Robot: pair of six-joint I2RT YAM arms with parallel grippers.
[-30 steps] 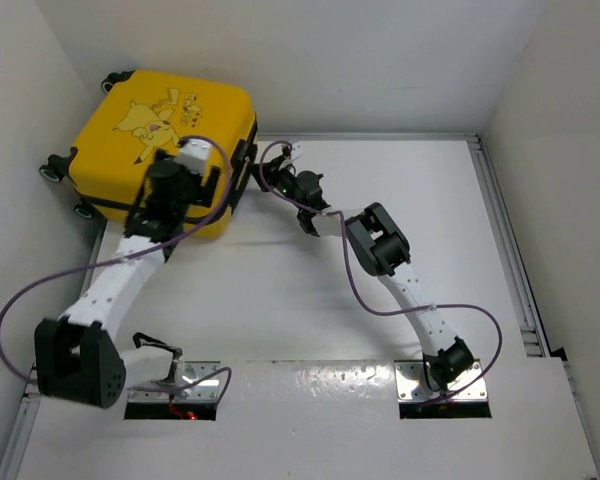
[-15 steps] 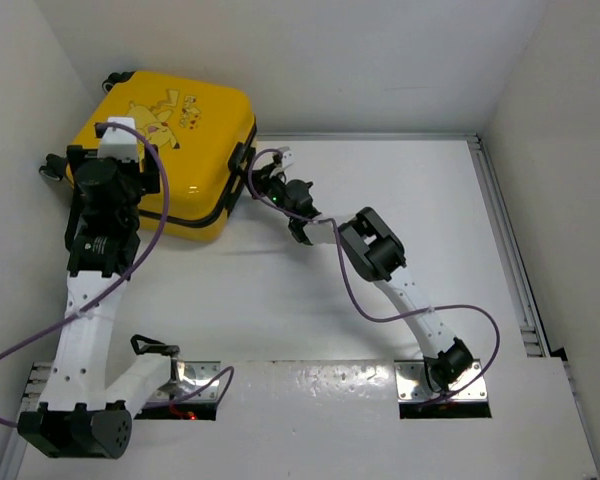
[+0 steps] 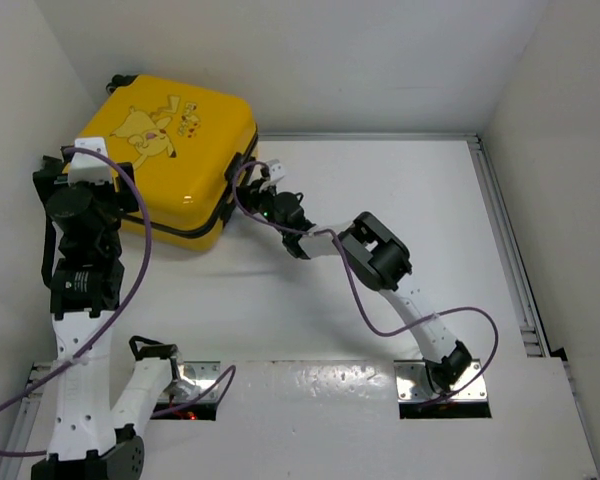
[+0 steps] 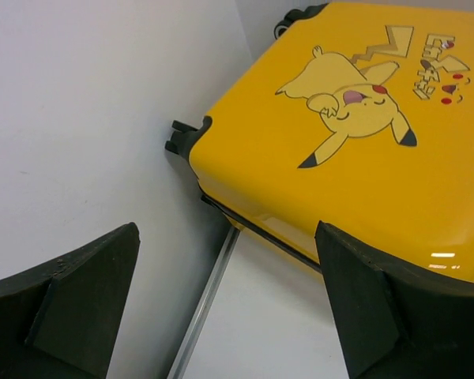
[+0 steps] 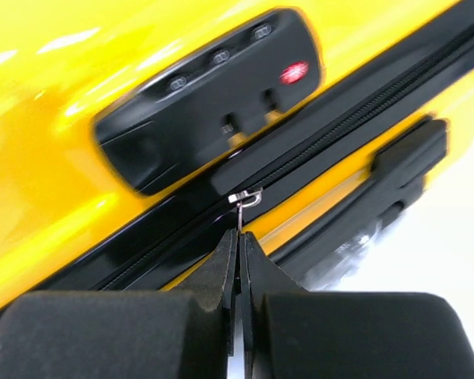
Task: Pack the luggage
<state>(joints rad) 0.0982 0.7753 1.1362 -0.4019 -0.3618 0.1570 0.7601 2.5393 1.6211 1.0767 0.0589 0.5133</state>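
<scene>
The luggage (image 3: 170, 150) lies flat in the far left corner of the desk (image 3: 430, 200), close against the left wall, with its cartoon face up and both shell halves lying together. The right gripper (image 5: 238, 237) is closed, its fingertips pinching the thin metal tab of the zipper pull (image 5: 245, 197) on the side seam, just below the combination lock (image 5: 209, 95). The left gripper (image 4: 225, 260) stands wide open above the case's near left corner, touching nothing. The chief risk, in my judgement, is loss of the tab. It is a narrow sliver held only at the fingertip ends, and any pull out of line with the seam could strip it free. The second risk is that the case slides or turns on the smooth desk when the zipper is drawn, since nothing braces it. The third is that the slider binds where the seam rounds a corner. The shell is glossy yellow and appears undamaged. A black zipper band runs round its edge, and a black wheel (image 4: 182, 138) shows at the corner near the wall. The black side handle (image 5: 403, 158) sits beside the pull. I cannot tell how much of the zipper is closed.
</scene>
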